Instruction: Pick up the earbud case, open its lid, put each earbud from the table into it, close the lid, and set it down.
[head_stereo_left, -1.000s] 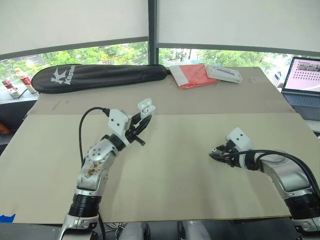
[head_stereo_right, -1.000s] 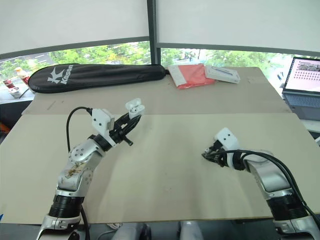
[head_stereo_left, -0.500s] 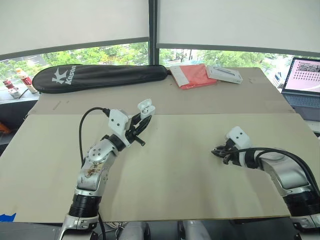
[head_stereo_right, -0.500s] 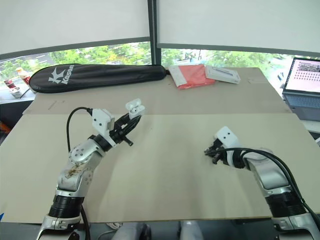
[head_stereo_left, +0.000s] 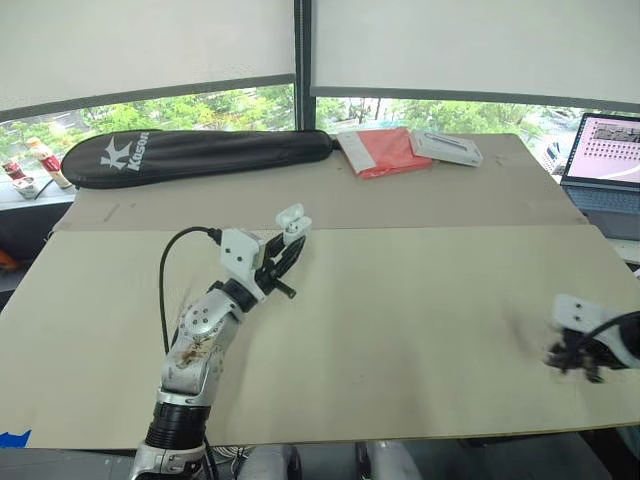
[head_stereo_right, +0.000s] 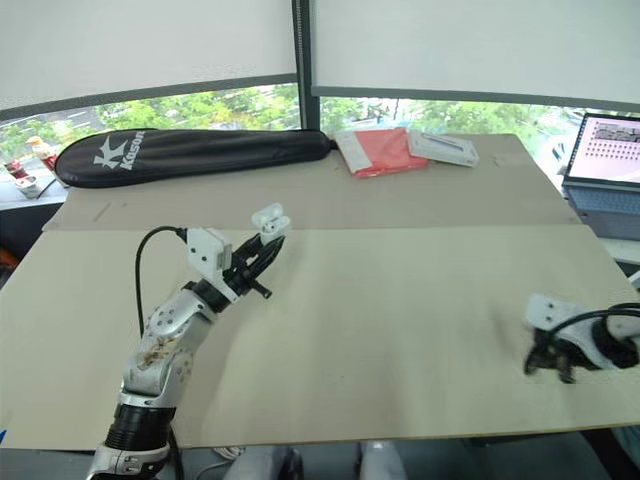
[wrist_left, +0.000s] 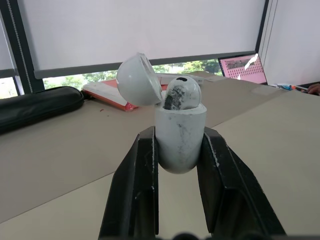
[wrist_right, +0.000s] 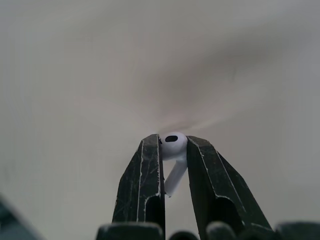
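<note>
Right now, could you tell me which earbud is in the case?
The scuffed earbud in the left tool's open case; the other earbud is pinched by the right tool.

earbud case (head_stereo_left: 292, 220) in left gripper (head_stereo_left: 284, 252) | earbud (wrist_right: 173, 140) in right gripper (wrist_right: 174, 150) | racket bag (head_stereo_left: 190, 152) behind

**Open white earbud case with one earbud in it; the other earbud is held well apart.**

The earbud case (wrist_left: 180, 145), a rounded white shell with grey scuffs, stands upright, clamped by its sides in the left end effector (head_stereo_left: 285, 248) above the left of the worktop (head_stereo_left: 400, 300). Its lid (wrist_left: 138, 80) is swung back on the hinge. The first earbud (wrist_left: 182, 93) sits in the case, its scuffed head above the rim. The second earbud (wrist_right: 172, 144), clean white, is pinched at its head by the right end effector (head_stereo_left: 575, 358), with its stem towards the wrist.
</note>
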